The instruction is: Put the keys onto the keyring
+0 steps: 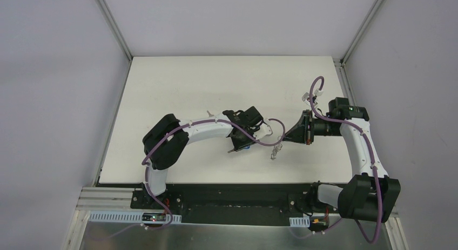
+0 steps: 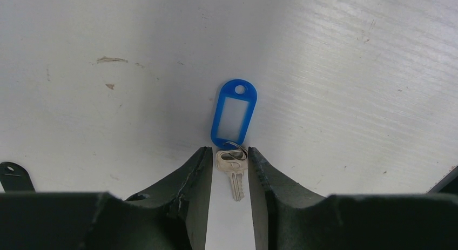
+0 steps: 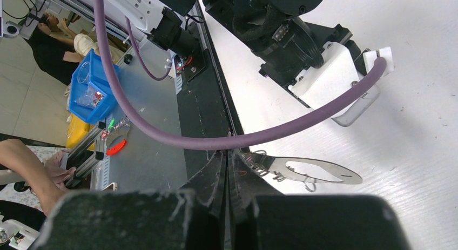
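Keyring (image 3: 351,177) pinched in the right gripper (image 3: 228,155); near it, the left gripper (image 2: 229,150) straddles the blue-tagged key (image 2: 232,163) — grip unclear — next, probably lift it across.

The top view looks down from above and behind the near edge, taking in the whole table (image 1: 178,82). The left wrist view faces down past the left gripper (image 2: 229,150), close to the table. The right wrist view looks low and sideways at the left arm (image 3: 291,39), which the top view also shows.
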Action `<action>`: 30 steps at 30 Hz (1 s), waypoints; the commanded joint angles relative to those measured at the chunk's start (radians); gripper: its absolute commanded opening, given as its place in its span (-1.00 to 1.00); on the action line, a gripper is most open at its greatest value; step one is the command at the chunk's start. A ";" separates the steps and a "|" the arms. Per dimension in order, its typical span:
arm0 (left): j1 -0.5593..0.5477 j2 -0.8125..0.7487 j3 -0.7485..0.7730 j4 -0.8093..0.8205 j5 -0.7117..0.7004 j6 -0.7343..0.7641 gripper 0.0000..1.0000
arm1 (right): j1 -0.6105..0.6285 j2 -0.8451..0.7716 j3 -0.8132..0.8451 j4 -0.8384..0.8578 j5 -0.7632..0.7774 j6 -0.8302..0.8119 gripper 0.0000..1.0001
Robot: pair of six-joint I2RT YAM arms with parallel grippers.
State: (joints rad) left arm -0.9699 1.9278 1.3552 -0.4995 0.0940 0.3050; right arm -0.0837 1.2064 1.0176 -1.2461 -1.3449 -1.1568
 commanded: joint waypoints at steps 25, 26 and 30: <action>-0.015 -0.029 -0.003 0.016 -0.088 0.049 -0.47 | -0.007 -0.010 0.021 -0.016 -0.034 -0.035 -1.00; -0.016 -0.029 -0.005 0.016 -0.088 0.048 -0.46 | -0.007 -0.010 0.021 -0.015 -0.034 -0.035 -1.00; -0.016 -0.040 -0.019 0.023 -0.089 0.039 -0.43 | -0.007 -0.008 0.019 -0.015 -0.031 -0.035 -1.00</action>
State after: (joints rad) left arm -0.9699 1.9301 1.3548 -0.4812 0.0334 0.3321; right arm -0.0837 1.2064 1.0176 -1.2457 -1.3407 -1.1572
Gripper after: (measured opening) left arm 0.281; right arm 0.006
